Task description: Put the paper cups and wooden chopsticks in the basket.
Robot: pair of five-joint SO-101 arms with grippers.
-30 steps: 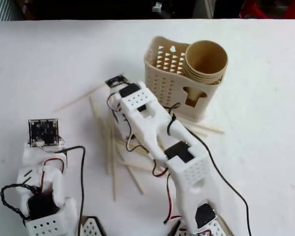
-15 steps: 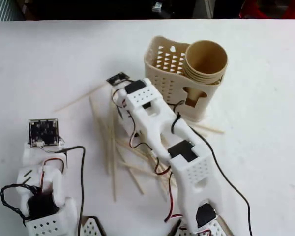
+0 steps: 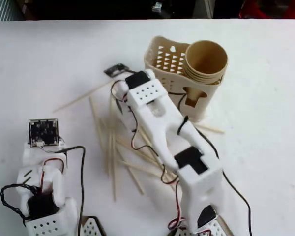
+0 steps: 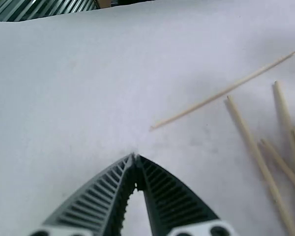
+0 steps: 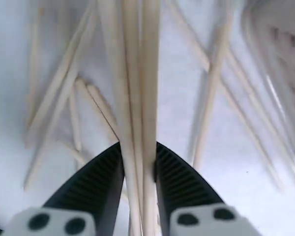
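Right claw (image 5: 137, 150) clamped on a bundle of chopsticks (image 5: 135, 88) near the basket (image 3: 160, 61).
Their long axis follows the claw's fingers, tips pointing ahead; loose chopsticks (image 3: 110, 147) lie crisscrossed on the white tabletop (image 3: 265, 123), paper cups (image 3: 206, 59) stacked in the basket, left claw (image 4: 135, 158) pinched together, empty.

— High camera?
— Fixed overhead, looking down across the whole counter (image 3: 265, 73).
— Wrist cameras?
— Each mounted close behind its fingers (image 4: 98, 196), facing past them onto the counter. All three views share the scattered chopsticks (image 3: 111, 162).
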